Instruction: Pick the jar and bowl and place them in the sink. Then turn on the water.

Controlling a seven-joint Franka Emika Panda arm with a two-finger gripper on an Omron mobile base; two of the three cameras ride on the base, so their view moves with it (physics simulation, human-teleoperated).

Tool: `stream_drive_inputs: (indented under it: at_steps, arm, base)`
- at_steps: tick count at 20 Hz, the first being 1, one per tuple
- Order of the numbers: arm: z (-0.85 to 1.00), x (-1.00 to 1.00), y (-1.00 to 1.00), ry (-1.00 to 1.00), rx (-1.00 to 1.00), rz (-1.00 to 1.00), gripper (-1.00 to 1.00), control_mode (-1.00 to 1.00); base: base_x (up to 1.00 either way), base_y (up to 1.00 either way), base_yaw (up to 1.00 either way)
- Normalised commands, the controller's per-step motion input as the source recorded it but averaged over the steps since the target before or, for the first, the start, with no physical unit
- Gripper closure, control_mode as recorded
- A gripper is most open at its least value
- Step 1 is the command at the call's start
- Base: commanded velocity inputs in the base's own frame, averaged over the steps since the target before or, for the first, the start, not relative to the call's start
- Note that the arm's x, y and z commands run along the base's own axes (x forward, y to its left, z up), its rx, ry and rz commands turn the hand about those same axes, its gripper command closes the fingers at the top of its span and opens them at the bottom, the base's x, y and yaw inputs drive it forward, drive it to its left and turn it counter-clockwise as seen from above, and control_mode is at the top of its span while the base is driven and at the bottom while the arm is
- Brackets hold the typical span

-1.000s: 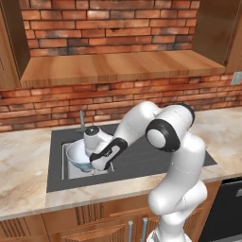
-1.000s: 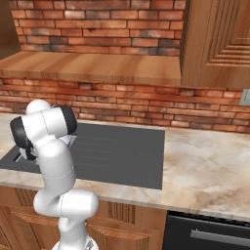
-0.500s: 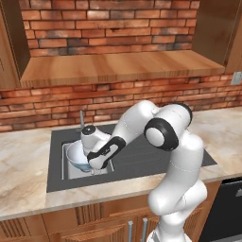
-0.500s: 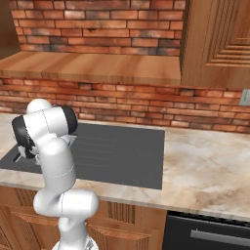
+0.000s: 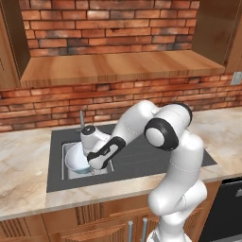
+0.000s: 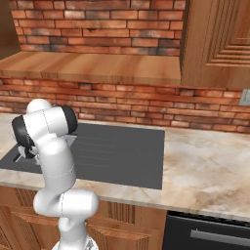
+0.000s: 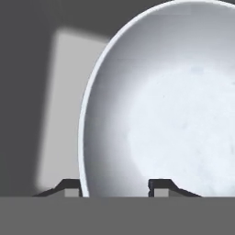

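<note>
- Round, deep, pale blue-white glossy bowl (image 5: 75, 159) sits inside the rectangular light-grey metal sink basin (image 5: 67, 147), itself set in a dark grey flat surround toward the table's left end, near the back wall.
- Hand view: bowl rim (image 7: 85, 124) runs between the two dark fingertips. One fingertip (image 7: 69, 187) lies outside the rim over the sink floor, the other (image 7: 159, 186) inside the bowl.
- End effector (image 7: 114, 188): jaws parted, straddling the rim; a gap is visible on the inner side. Judged as letting go of the bowl, though whether the outer fingertip is touching the rim cannot be told.
- Small translucent grey jar: cannot be made out. The hand and bowl cover most of the basin in the left base view.
- Slim grey metal faucet (image 5: 81, 118) stands upright at the back edge of the sink, just behind the hand. No stream falling from it.
- Risks, judged from this pose:
  - Lifting before the jaws clear the rim could drag or tip the bowl.
  - A sideways retreat could knock the faucet, which is close to the wrist.
  - The bowl appears to lean on the basin's left wall and may slide or settle once free.
- Hidden or unclear: right base view has the arm's own body (image 6: 51, 146) in front of the sink; the drain and the faucet's handle are not discernible.
</note>
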Motion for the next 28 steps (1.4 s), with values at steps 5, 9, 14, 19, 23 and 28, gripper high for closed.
stream_drive_inputs:
  at_steps: [5,9,14,19,23,28]
  arm:
    - [0.06,0.0,0.0,0.0,0.0,0.0,-1.0,-1.0]
    - [0.14,0.0,0.0,0.0,0.0,0.0,-1.0,-1.0]
    - [0.26,-0.07,-0.01,0.0,0.0,-0.01,-1.0,-1.0]
    - [0.34,-0.13,-0.02,0.0,0.0,-0.03,-1.0,-1.0]
    - [0.43,-0.27,-0.09,0.0,0.0,-0.1,-1.0,-1.0]
    - [0.43,-0.3,-0.26,0.0,0.0,-0.16,-1.0,-1.0]
  base:
    - [0.0,0.0,0.0]
    - [0.0,0.0,0.0]
    - [0.0,0.0,0.0]
    - [0.0,0.0,0.0]
    - [0.0,0.0,0.0]
    - [0.0,0.0,0.0]
